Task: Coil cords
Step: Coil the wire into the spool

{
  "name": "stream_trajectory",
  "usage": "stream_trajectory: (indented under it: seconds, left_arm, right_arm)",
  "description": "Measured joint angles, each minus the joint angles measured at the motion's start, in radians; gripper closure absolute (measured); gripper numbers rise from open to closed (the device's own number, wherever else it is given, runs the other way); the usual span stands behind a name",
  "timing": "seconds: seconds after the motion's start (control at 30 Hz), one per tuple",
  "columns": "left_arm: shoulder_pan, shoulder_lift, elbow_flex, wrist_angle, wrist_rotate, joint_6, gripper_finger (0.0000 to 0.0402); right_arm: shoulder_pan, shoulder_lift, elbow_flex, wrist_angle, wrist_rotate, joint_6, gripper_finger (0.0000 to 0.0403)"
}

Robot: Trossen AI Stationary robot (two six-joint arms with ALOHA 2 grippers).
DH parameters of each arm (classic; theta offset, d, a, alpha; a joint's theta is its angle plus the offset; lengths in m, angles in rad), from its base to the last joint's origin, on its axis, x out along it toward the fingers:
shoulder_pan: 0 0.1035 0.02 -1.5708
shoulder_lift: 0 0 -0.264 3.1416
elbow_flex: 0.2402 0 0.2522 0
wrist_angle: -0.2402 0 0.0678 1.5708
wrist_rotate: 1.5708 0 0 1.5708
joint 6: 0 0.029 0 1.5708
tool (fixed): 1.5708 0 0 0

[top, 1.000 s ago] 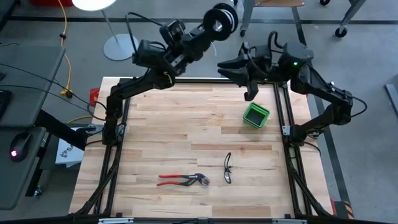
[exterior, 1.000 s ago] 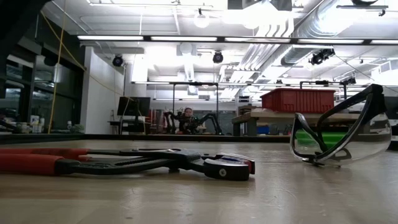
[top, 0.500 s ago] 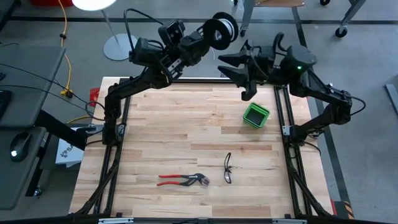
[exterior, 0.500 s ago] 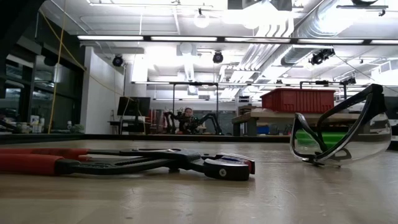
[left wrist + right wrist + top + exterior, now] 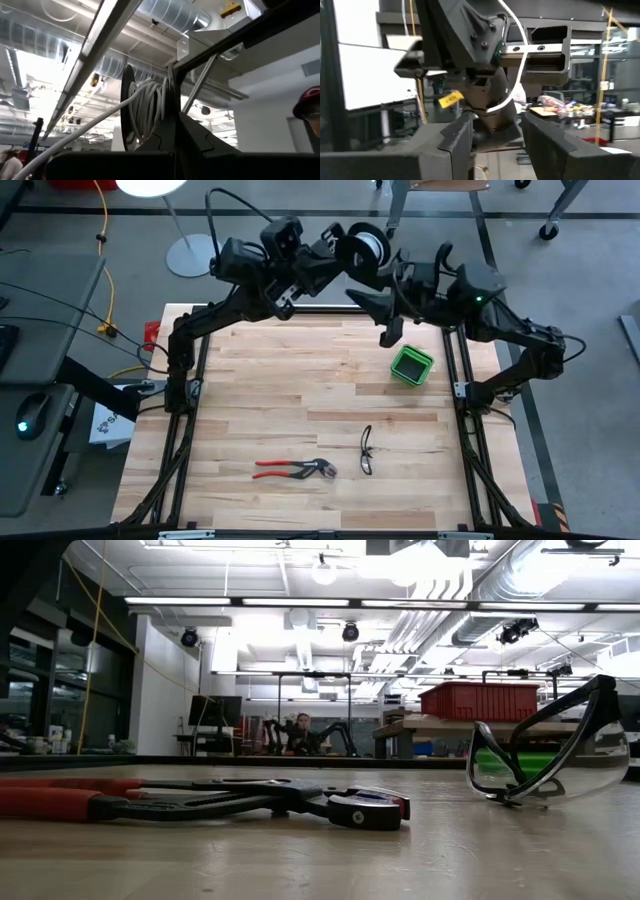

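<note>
My left gripper [image 5: 335, 255] is raised beyond the table's far edge and is shut on a small black spool [image 5: 362, 247] wound with thin white cord [image 5: 147, 107]. A loose length of cord [image 5: 75, 142] runs off the spool. My right gripper [image 5: 377, 315] is open, also raised, right beside the spool and facing it. In the right wrist view its two fingers [image 5: 455, 135] stand on either side of the left arm's gripper, and a loop of the white cord [image 5: 519, 65] curves in front of that gripper, touching neither finger. My left gripper pinches the spool between its two fingers [image 5: 192, 137], at the edge of one black flange [image 5: 172, 97]. The fingers themselves hide the exact place. The spool is lifted clear, high above the table, and the loose cord hangs slack from it.
A green bin [image 5: 411, 364] stands at the table's far right. Red-handled pliers [image 5: 295, 470] and safety glasses [image 5: 366, 450] lie near the front, and both fill the low view [image 5: 250, 802]. A person sits in the room behind [image 5: 300, 728].
My left gripper has carried the spool toward the table's front edge and toward my right gripper, turning it about as it went. My right gripper has shifted slightly toward the spool.
</note>
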Motion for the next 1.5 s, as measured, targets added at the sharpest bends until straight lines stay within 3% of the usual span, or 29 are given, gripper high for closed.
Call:
stream_trajectory:
  seconds: [0.23,0.67,0.93,1.33,1.5]
  left_arm:
    - [-0.003,0.000,0.000,-0.007,0.013,0.005,0.0402]
    - [-0.017,0.001,0.000,-0.031,0.066,-0.004,0.0401]
    - [-0.019,0.001,0.000,-0.032,0.064,-0.004,0.0401]
    - [-0.021,0.007,-0.001,-0.032,0.064,-0.004,0.0401]
    - [-0.021,0.007,-0.001,-0.034,0.063,-0.005,0.0401]
  right_arm:
    - [-0.010,0.003,0.000,0.008,-0.028,0.068,0.0239]
    - [-0.063,0.003,0.000,0.009,-0.172,0.266,0.0240]
    - [-0.080,0.009,0.000,0.005,-0.178,0.299,0.0240]
    - [-0.080,0.025,0.000,0.015,-0.198,0.304,0.0305]
    - [-0.080,0.028,0.000,0.011,-0.183,0.323,0.0313]
